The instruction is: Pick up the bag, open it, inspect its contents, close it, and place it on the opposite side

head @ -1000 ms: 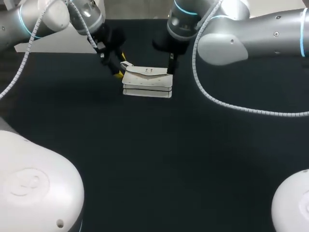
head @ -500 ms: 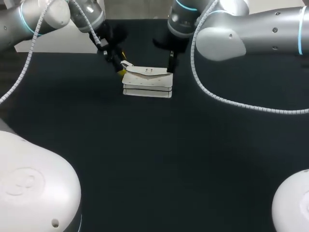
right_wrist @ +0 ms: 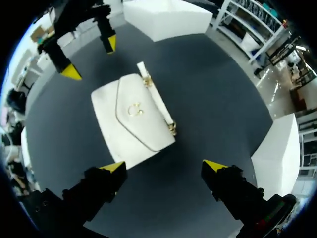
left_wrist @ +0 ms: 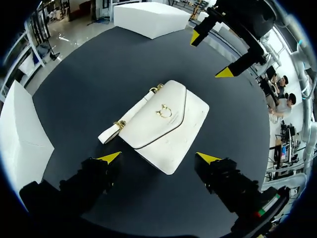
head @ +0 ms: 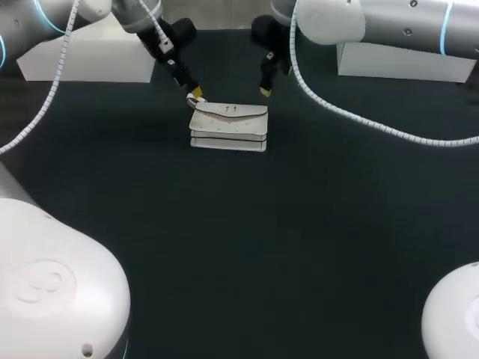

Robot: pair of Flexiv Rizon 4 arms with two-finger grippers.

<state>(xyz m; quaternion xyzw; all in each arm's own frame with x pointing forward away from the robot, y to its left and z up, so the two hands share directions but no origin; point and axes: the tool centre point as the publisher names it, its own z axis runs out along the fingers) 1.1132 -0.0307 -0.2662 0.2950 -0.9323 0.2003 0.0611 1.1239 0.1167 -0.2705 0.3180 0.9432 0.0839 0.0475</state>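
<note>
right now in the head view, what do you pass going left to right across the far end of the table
white box on the left → left gripper → bag → right gripper → white box on the right

I can read no words, numbers or labels on anything here. The only mark I see is a small gold emblem (left_wrist: 164, 111) on the flap of the white bag (left_wrist: 148, 134), which lies on the bench just ahead of my left tool (left_wrist: 159, 157). It looks like an ornament rather than lettering, and I cannot make out any characters in it. From my right tool (right_wrist: 166, 164) the same emblem shows on the flap ahead of the fingers, again with nothing I can read.
</note>
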